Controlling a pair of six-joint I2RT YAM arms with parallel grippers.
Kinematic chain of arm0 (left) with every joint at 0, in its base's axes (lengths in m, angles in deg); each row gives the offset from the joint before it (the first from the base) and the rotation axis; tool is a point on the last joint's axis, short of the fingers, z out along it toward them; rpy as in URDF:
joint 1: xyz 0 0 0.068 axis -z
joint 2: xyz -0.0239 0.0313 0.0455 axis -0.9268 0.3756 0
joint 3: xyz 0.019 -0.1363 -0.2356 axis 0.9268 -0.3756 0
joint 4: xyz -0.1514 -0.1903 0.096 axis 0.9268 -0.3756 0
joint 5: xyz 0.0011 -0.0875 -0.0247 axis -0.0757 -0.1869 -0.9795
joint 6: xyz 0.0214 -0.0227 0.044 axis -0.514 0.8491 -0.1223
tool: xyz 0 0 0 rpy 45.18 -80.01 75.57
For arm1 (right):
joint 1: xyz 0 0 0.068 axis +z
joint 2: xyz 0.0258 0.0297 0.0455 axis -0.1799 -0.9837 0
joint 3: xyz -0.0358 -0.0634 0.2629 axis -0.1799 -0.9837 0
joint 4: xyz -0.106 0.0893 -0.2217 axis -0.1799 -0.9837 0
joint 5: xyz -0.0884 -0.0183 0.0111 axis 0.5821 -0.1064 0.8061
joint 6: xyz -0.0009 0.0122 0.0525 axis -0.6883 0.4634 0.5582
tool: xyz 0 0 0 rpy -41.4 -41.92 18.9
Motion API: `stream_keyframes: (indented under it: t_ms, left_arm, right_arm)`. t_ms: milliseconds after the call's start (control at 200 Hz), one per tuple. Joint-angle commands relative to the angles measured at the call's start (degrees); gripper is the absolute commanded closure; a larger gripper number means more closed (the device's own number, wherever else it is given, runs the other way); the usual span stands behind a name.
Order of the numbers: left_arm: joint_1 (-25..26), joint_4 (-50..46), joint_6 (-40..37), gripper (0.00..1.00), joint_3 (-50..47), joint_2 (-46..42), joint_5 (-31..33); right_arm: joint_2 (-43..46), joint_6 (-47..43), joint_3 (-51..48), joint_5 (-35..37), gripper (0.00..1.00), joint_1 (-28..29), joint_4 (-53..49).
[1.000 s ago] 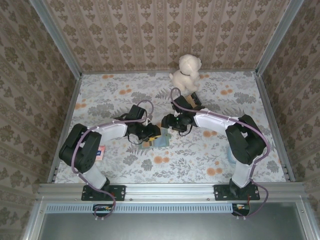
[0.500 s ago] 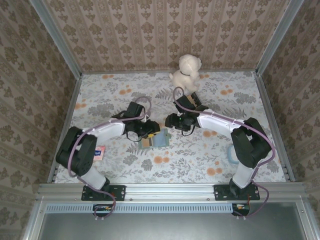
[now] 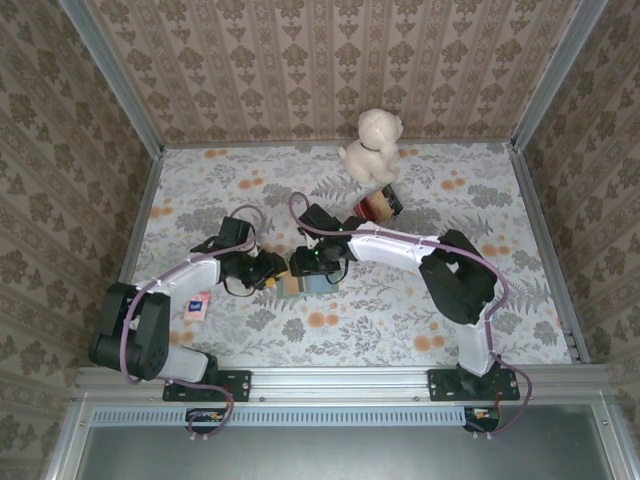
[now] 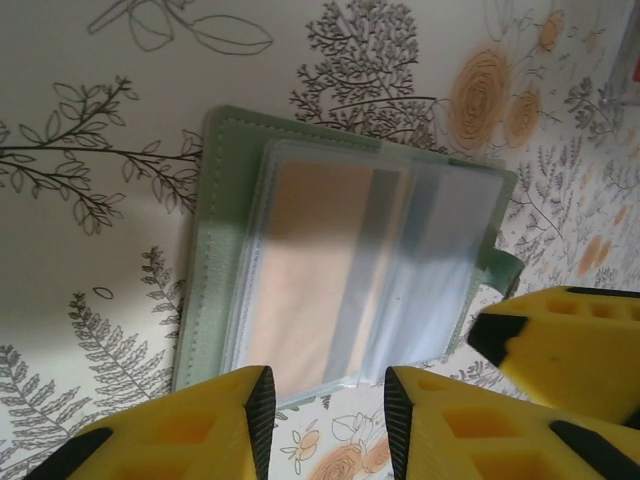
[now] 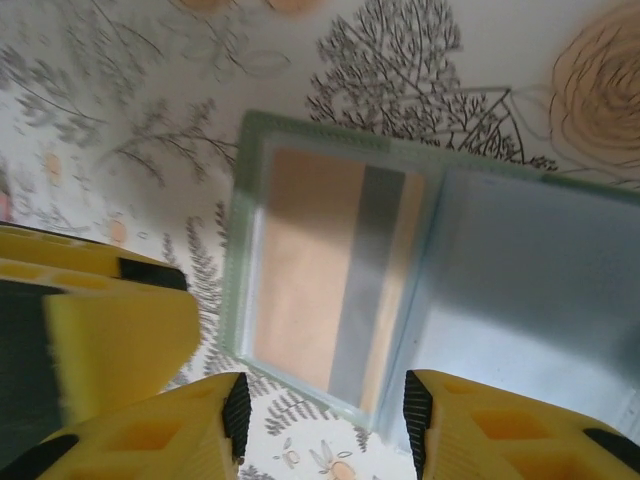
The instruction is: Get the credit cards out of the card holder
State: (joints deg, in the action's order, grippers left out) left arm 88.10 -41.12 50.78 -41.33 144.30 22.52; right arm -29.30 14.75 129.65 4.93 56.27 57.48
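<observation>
The sage-green card holder (image 3: pixel 314 284) lies open on the flowered table between both grippers. In the left wrist view the card holder (image 4: pixel 212 260) shows a clear sleeve with a peach credit card (image 4: pixel 300 270) that has a grey stripe. My left gripper (image 4: pixel 325 420) is open just short of the sleeve's near edge, holding nothing. The right wrist view shows the same credit card (image 5: pixel 310 270) in the holder's left half and the light blue panel (image 5: pixel 530 290) on the right. My right gripper (image 5: pixel 325 425) stands open at the holder's near edge, and its fingers touch no card.
A red-yellow-black striped block (image 3: pixel 380 204) lies behind the right arm, with a plush dog (image 3: pixel 372 145) at the back wall. A small white-and-pink card (image 3: pixel 197 305) rests by the left arm. Each wrist view has the other gripper's yellow finger (image 4: pixel 570 345) (image 5: pixel 110 330) close beside the holder.
The right gripper has swung left and nearer, down over the card holder, uncovering the striped block. The left arm has drawn back to the left of the holder.
</observation>
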Motion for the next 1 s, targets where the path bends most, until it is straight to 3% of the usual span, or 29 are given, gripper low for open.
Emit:
stream_keyframes:
  t_ms: [0,535,995]
  left_arm:
    - [0.2,1.6,1.6,0.64,-0.2,2.7,-1.0]
    - [2.4,-3.0,-0.6,0.65,3.5,8.6,3.3]
    - [4.5,-3.9,-1.2,0.69,5.2,11.1,3.9]
  right_arm:
    - [-2.2,-0.3,2.5,-2.5,0.53,-0.3,-3.8]
    - [-6.4,-0.3,2.9,-0.9,0.54,-0.7,-7.1]
    - [-8.3,-0.1,2.8,-0.1,0.63,-0.7,-8.0]
